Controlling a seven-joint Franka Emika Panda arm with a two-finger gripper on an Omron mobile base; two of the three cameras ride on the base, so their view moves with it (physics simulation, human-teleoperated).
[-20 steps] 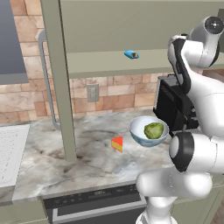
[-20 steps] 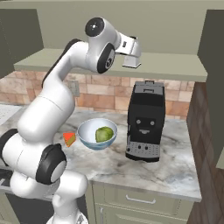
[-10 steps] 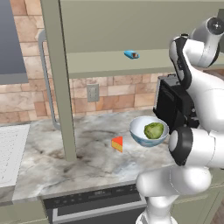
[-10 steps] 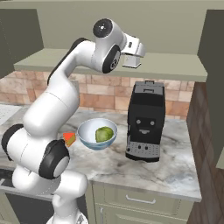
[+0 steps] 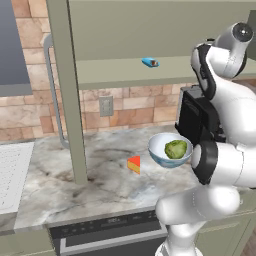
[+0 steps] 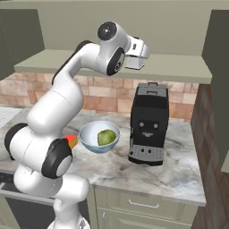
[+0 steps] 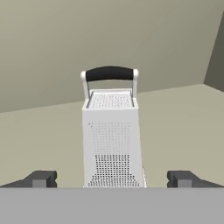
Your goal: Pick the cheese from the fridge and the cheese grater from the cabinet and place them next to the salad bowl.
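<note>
The large olive-beige wall cabinet (image 5: 150, 40) spans the top of both base views, its flat shelf open above the brick backsplash, with a long grey bar handle (image 5: 52, 95) on the door at the left. Below it lies the marbled grey stone counter (image 5: 100, 185). A black coffee machine (image 6: 147, 123) stands toward the counter's back right. The round pale bluish-white salad bowl (image 6: 91, 138) with its green leafy lump sits near the counter's middle, just left of the machine. The small yellow-orange cheese wedge (image 5: 133, 164) with a red-orange side rests on the counter left of the bowl, near it but apart.

The claw (image 7: 111, 179) is raised to shelf height, its two dark fingertips (image 7: 41, 178) spread wide apart, holding nothing. The upright silver-grey metal cheese grater (image 7: 112, 140) with a dark top handle stands on the cabinet shelf, centred between the tips without touching either.

The hand view gives the grater; the left base view shows a small blue object (image 5: 150, 62) lying on the shelf, and the cheese whole, which the right base view half hides behind the arm
</note>
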